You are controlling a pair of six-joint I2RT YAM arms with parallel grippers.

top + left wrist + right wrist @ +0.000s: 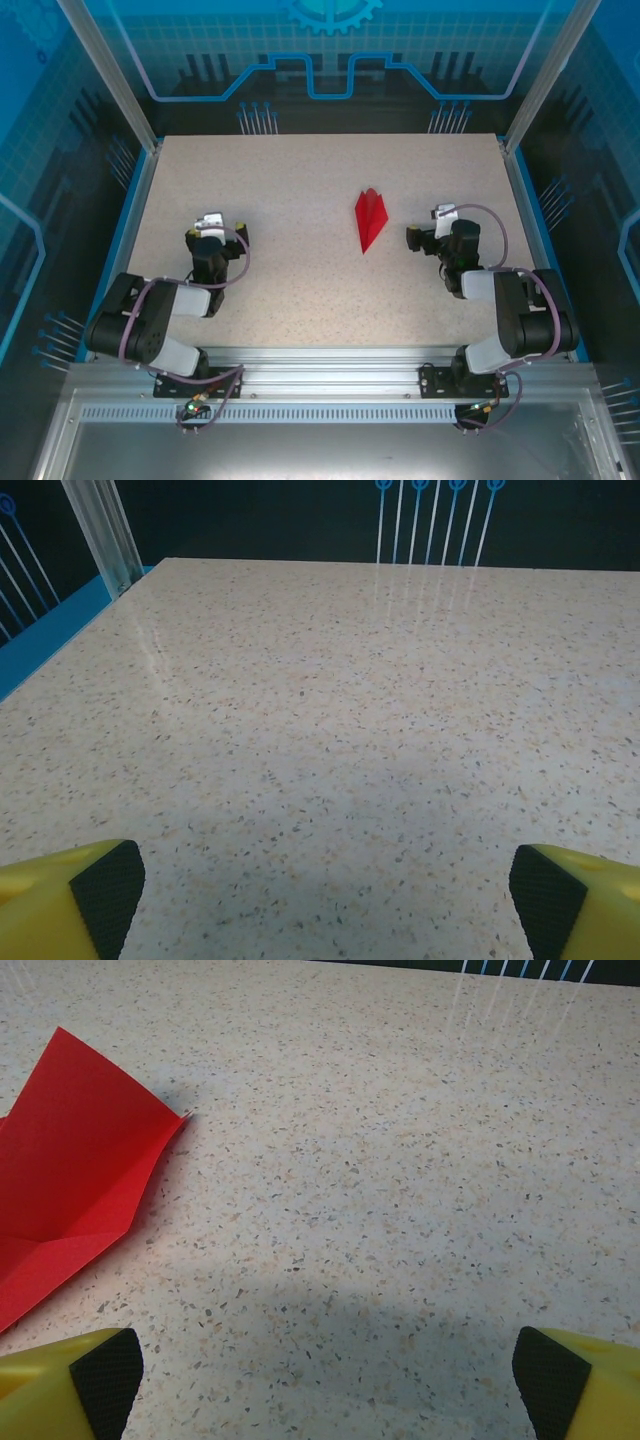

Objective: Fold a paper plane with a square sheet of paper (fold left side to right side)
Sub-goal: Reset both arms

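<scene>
Judging the step: the paper plane (370, 218) looks finished, a slim red dart lying flat on the table (300, 300). What is left, I judge, is to let it be and draw the arms clear.
Doing it well: raise the right arm up and back toward its base, not sweeping to its left. Paper this thin would likely slide or spring open at a light brush. Close no fingers near a wing edge.
Right gripper (320, 1375): jaws spread wide, nothing between the pads, bare table beneath.
Left gripper (320, 895): jaws wide apart too, holding nothing.
Plane from the right gripper: to its left and a little ahead, near but apart. The right wrist view shows a creased red wing ahead and left of the left-hand finger, not touching it.
Plane from the left gripper: well off to its right, bare table between.
Plane's heading: tip toward the arms' bases, broad tail away.
</scene>
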